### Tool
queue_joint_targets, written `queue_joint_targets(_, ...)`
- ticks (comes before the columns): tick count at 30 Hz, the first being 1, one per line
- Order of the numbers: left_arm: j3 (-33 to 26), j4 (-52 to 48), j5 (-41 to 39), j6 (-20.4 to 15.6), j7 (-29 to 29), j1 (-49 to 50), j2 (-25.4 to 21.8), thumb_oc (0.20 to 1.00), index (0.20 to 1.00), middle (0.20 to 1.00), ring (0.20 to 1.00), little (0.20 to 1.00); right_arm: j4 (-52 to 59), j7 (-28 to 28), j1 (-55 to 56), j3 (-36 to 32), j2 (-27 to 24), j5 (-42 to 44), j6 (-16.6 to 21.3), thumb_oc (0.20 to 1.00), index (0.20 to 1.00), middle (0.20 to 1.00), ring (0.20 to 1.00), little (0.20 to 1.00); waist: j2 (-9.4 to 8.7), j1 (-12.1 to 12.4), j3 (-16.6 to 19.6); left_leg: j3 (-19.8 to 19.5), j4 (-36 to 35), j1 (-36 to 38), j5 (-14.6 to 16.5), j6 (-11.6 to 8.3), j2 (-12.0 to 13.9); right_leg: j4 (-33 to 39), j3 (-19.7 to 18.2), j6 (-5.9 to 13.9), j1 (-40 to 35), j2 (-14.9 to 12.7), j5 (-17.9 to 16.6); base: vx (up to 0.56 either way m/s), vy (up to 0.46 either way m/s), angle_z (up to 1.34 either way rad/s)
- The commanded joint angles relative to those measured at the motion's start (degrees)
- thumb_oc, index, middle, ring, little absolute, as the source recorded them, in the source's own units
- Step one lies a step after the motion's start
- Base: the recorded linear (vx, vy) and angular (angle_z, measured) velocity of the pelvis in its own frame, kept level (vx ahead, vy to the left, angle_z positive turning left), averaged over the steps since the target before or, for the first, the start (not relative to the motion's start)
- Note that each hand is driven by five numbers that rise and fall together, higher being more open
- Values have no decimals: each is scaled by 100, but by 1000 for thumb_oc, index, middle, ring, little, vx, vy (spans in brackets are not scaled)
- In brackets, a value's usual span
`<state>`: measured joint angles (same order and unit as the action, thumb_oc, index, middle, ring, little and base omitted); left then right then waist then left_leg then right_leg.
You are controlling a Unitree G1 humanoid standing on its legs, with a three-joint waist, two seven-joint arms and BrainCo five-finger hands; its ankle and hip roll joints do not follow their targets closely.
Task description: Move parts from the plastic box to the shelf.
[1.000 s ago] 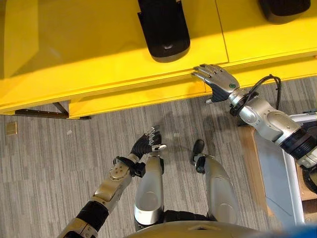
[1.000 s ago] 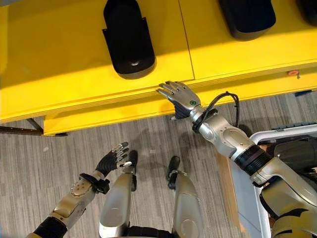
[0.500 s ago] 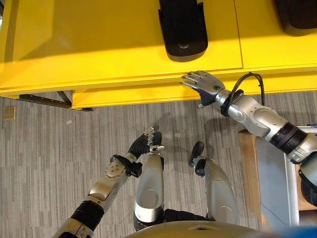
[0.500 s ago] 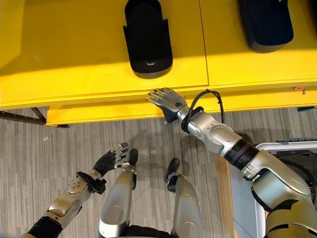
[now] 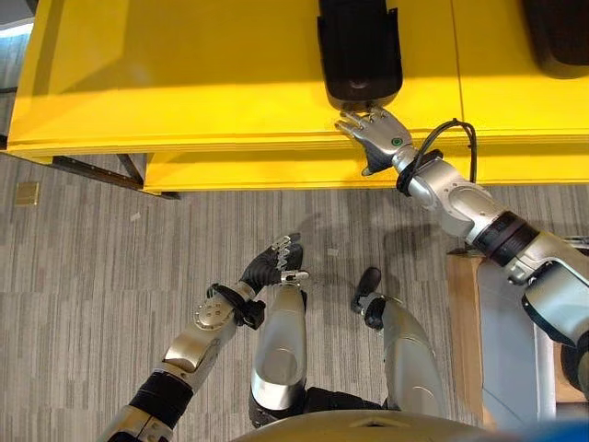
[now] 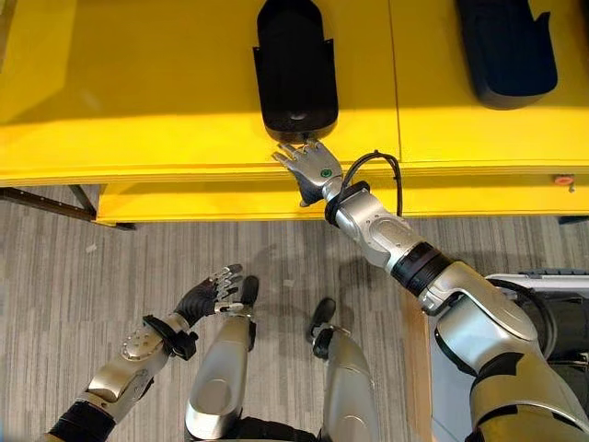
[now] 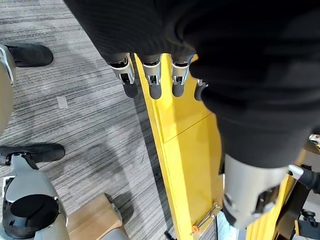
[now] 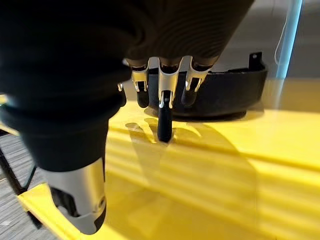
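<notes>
Yellow shelf (image 5: 184, 83) boards carried a black part (image 6: 294, 64); the right hand (image 6: 308, 166), fingers spread and empty, had been advanced to its near end, suggesting adjustment. The left hand (image 5: 271, 267) hung relaxed.

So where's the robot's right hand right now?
In the left eye view the right hand is up at the front edge of the yellow shelf, open, its fingers just short of the near end of a black part lying there.
</notes>
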<state>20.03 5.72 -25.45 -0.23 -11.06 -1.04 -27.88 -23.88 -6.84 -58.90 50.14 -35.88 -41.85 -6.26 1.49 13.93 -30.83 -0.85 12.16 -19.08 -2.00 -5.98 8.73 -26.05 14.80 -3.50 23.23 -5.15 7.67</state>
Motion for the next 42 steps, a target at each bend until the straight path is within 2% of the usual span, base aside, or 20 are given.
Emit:
queue_joint_targets(1,64,-471,94,-55,-120,317,-129,1000,1000,1000,1000,1000,-456,52,-254,52,-20,-205,-398,1000,1000,1000,1000,1000,8,82,249,-22,-236,4,-379,160,12,-338,-62,608,-345,-234,139,4,-2,3)
queue_joint_targets(9,63,-512,136,57,-186,278,-126,1000,1000,1000,1000,1000,-1008,233,-498,190,142,-261,-607,1000,1000,1000,1000,1000,24,192,256,-52,-242,14,-388,154,-3,-378,-3,611,-373,-260,156,9,-3,4)
queue_joint_targets(17,61,-507,206,124,-283,256,-131,1000,1000,1000,1000,1000,-1781,30,-650,256,344,84,-890,1000,1000,1000,1000,1000,21,327,278,-100,-254,16,-401,148,-19,-362,84,615,-441,-278,154,11,-13,4)
queue_joint_targets(24,96,-528,258,175,-348,240,-149,1000,1000,1000,1000,1000,-2249,-195,-832,152,465,301,-766,1000,1000,1000,1000,1000,35,409,271,-136,-265,33,-412,148,-43,-354,143,625,-491,-291,146,3,-10,3)
queue_joint_targets(31,182,-561,239,209,-274,203,-120,1000,1000,1000,1000,1000,-2432,-243,-973,109,619,348,-889,1000,1000,1000,1000,1000,88,438,267,-159,-269,35,-437,147,-52,-365,171,615,-516,-299,152,0,0,0)
queue_joint_targets(42,265,-550,189,214,-218,164,-126,1000,1000,1000,1000,1000,-2699,-329,-1154,110,704,390,-762,1000,1000,1000,1000,1000,130,466,287,-180,-268,38,-444,144,-61,-368,191,626,-525,-321,149,0,0,0)
